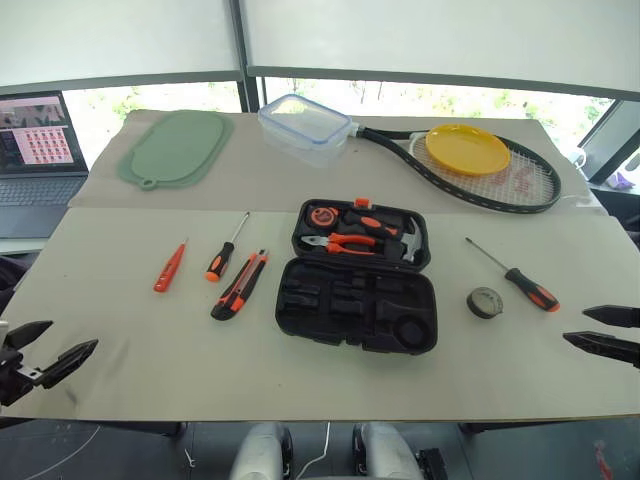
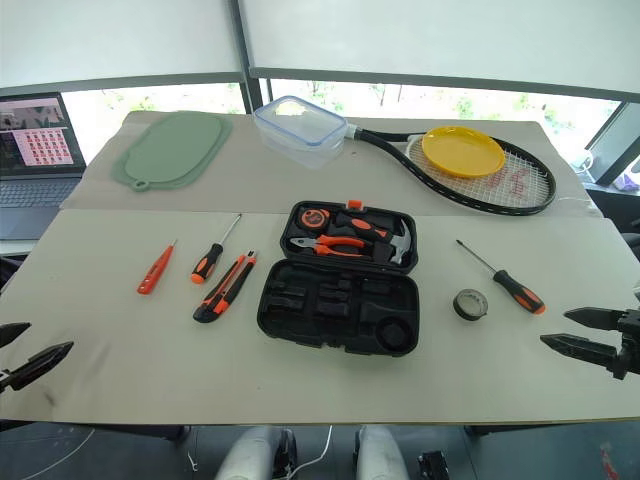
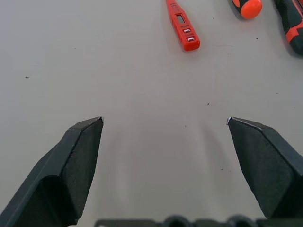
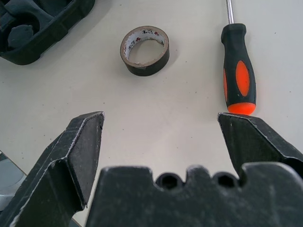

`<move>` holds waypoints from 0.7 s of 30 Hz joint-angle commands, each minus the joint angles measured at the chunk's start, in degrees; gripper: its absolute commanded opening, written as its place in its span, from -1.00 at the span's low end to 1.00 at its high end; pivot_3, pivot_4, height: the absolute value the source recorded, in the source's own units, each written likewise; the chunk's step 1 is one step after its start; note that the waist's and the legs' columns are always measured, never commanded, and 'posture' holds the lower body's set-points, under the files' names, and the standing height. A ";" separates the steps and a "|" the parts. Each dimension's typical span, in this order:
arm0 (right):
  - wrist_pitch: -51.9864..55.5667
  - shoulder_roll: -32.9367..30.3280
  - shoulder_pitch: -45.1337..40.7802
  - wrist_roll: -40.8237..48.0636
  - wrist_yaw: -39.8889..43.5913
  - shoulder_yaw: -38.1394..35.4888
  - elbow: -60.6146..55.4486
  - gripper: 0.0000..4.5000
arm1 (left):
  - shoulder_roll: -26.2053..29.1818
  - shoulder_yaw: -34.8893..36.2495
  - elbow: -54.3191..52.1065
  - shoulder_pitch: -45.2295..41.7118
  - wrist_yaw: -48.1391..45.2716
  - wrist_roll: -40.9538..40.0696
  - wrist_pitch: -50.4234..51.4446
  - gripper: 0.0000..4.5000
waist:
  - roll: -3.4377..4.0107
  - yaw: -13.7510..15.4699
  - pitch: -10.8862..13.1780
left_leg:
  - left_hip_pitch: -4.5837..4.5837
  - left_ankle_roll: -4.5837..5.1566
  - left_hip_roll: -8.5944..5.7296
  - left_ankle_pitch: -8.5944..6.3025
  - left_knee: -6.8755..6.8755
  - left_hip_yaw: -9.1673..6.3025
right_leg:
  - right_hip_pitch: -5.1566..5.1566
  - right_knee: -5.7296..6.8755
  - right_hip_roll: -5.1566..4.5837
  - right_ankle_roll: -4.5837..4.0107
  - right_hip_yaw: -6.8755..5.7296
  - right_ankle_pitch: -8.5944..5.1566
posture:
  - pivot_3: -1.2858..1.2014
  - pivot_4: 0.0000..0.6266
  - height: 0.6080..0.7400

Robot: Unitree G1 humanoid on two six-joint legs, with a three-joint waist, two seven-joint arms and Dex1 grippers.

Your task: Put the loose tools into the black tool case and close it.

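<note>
With both the left gripper [image 1: 48,350] and right gripper [image 1: 608,331] spread and empty, slim tools like the orange screwdriver [image 1: 169,267] looked liable to skid flat across the bench [image 1: 130,340] instead of reaching the black tool case [image 1: 360,290].

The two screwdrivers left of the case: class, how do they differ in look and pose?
The slim screwdriver is all orange; the other screwdriver has a black-and-orange handle. The slim one has a short tip; the other has a longer bare metal shaft. The slim one lies farther from the case. Both lie flat on the table, tips pointing away from the robot.
</note>
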 commanded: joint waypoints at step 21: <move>23.76 9.53 -13.51 19.74 -27.51 5.62 -55.65 0.98 | 3.29 -33.66 -5.06 -52.14 24.36 -3.63 44.89 1.00 | -0.07 0.52 0.04 | -0.09 -0.14 -0.15 0.01 0.04 -0.11 | 0.01 0.16 0.26 0.48 0.02 0.29 | 0.03 -0.52 0.98</move>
